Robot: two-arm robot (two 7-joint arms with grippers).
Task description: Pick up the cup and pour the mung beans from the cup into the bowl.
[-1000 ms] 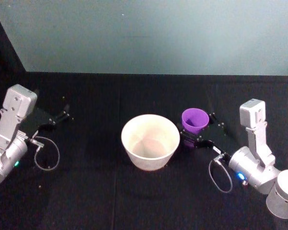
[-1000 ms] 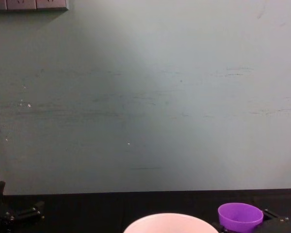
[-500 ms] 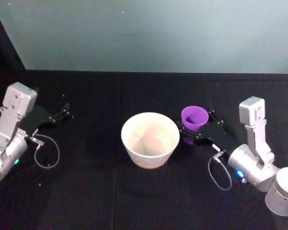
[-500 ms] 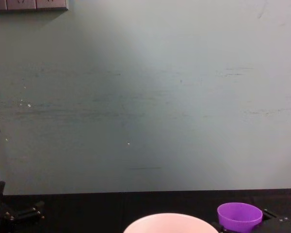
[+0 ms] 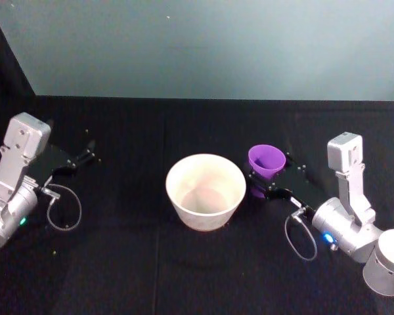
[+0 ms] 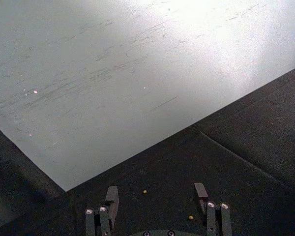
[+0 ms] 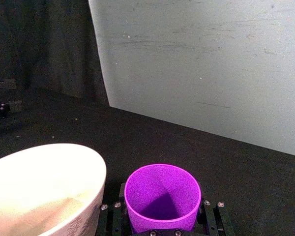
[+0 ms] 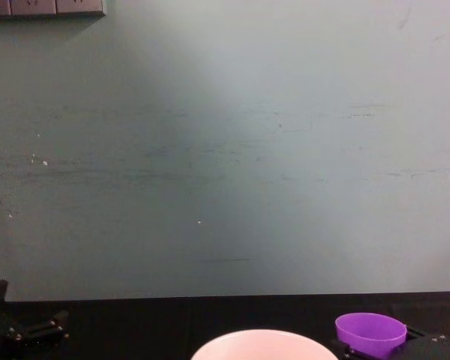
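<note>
Shifted slightly since a second ago, the purple cup (image 5: 266, 159) sits just right of the bowl (image 5: 173, 176), clamped at mid-wall by the right gripper (image 5: 270, 174). Judged light, smooth, thin-walled: squeeze moderately. Left gripper (image 6: 156, 189) idles well left of bowl, fingers spread.

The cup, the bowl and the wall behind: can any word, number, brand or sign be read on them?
None can be read.
The cup is plain purple.
The bowl is patterned and pale.
The wall carries no writing.
</note>
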